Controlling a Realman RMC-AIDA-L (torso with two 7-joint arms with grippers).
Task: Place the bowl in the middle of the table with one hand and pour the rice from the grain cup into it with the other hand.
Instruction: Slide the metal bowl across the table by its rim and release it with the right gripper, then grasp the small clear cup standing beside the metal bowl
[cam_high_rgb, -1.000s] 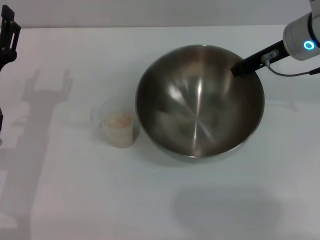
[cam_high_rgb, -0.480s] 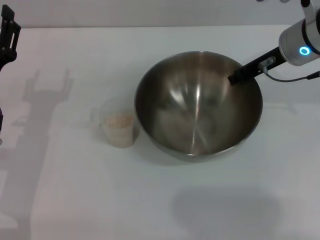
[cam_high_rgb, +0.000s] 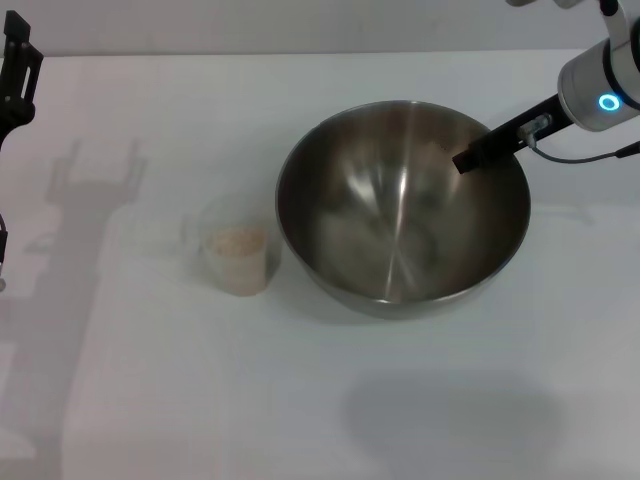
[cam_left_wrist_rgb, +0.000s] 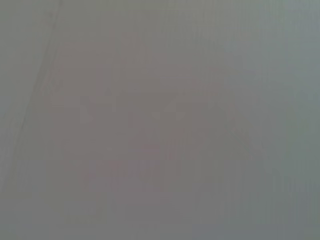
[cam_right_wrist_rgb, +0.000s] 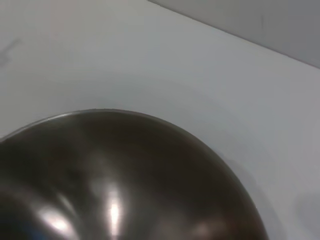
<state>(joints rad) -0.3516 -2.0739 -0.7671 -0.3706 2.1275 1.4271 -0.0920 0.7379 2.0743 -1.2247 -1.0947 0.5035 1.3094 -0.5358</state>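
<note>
Bowl: shiny steel, deep, mid-table.
Grain cup: frosted, holds rice, beside bowl.
Right gripper: releasing bowl's far-right rim.
Left gripper: far-left edge, grip unclear.

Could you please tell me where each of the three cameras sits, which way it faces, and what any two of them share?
Head view: on the robot's head, looking forward and down at the table, bowl and grain cup; the right gripper at the bowl's rim and the left gripper at the far left edge show.
Left wrist view: only a blank pale surface; no body shows.
Right wrist view: looks down over the bowl; no fingers show.
Shared: head and right wrist views both show the bowl.
</note>
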